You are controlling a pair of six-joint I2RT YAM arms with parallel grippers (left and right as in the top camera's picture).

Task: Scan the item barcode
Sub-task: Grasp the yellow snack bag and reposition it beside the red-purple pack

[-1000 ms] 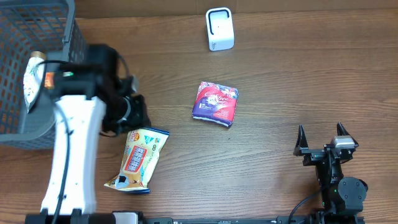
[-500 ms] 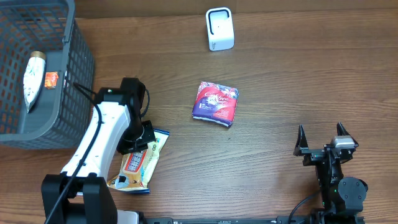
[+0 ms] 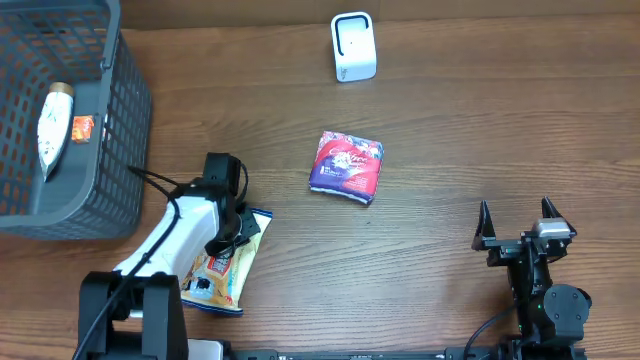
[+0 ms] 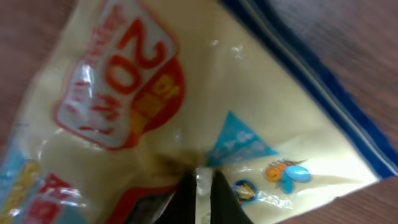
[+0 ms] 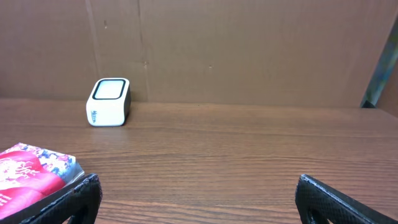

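A yellow snack bag [image 3: 222, 268] with red print and a blue edge lies at the front left of the table. My left gripper [image 3: 240, 228] is down on the bag's upper end. In the left wrist view the bag [image 4: 186, 93] fills the frame, and the left gripper [image 4: 200, 186] is shut on a pinched fold of its film. No barcode shows on the visible face. The white scanner [image 3: 353, 46] stands at the back centre and also shows in the right wrist view [image 5: 109, 101]. At the front right my right gripper [image 3: 519, 222] [image 5: 199, 199] stands open and empty.
A red and purple packet [image 3: 347, 166] [image 5: 31, 171] lies mid-table between the bag and the scanner. A dark mesh basket [image 3: 130, 120] fills the back left corner and holds a white and orange item [image 3: 52, 125]. A brown wall stands behind the table.
My left arm has swung from beside the basket down onto the snack bag, and its gripper has shut on the bag's film. The right arm has not moved.
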